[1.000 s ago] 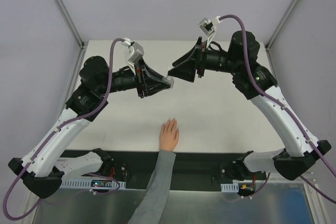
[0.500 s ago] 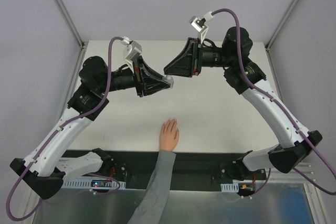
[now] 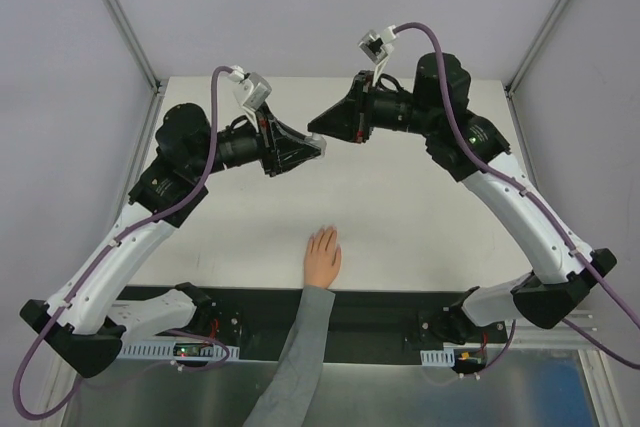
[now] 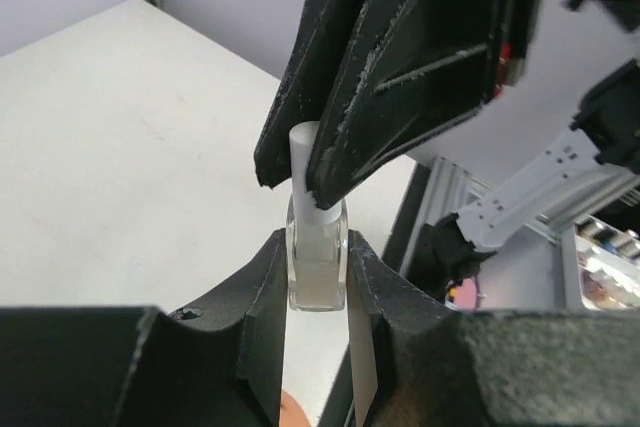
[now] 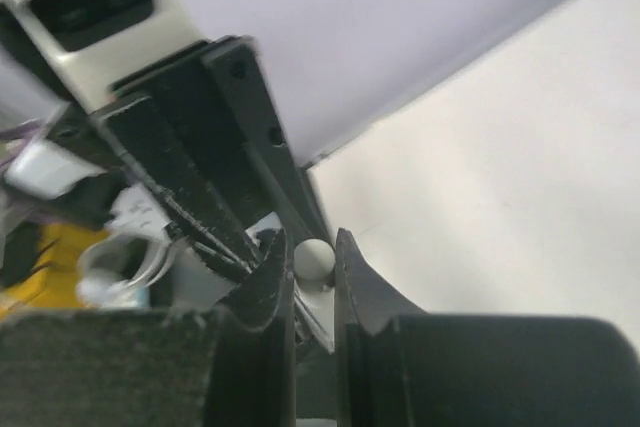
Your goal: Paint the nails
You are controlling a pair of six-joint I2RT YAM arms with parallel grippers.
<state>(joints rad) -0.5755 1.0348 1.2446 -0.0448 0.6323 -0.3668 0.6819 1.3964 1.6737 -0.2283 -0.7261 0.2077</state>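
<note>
A pale hand [image 3: 322,257] in a grey sleeve lies flat near the table's front edge, fingers together and pointing away from me. Its nails [image 3: 326,233] are too small to make out. High above the table's middle, my left gripper [image 3: 316,148] [image 4: 317,265] is shut on a small clear bottle [image 4: 317,269]. My right gripper [image 3: 314,131] [image 5: 314,265] meets it from the right, and its jaws press on both sides of the bottle's white cap [image 4: 301,150] [image 5: 314,258].
The white table [image 3: 420,217] is walled by grey panels with metal rails at the left and right. A black strip [image 3: 380,309] with both arm bases runs along the front edge, and the grey sleeve [image 3: 300,357] crosses it.
My right gripper has moved left to the bottle's top and closed its jaws on the white cap. The left gripper has tilted the bottle slightly upward. The hand has stayed still.
</note>
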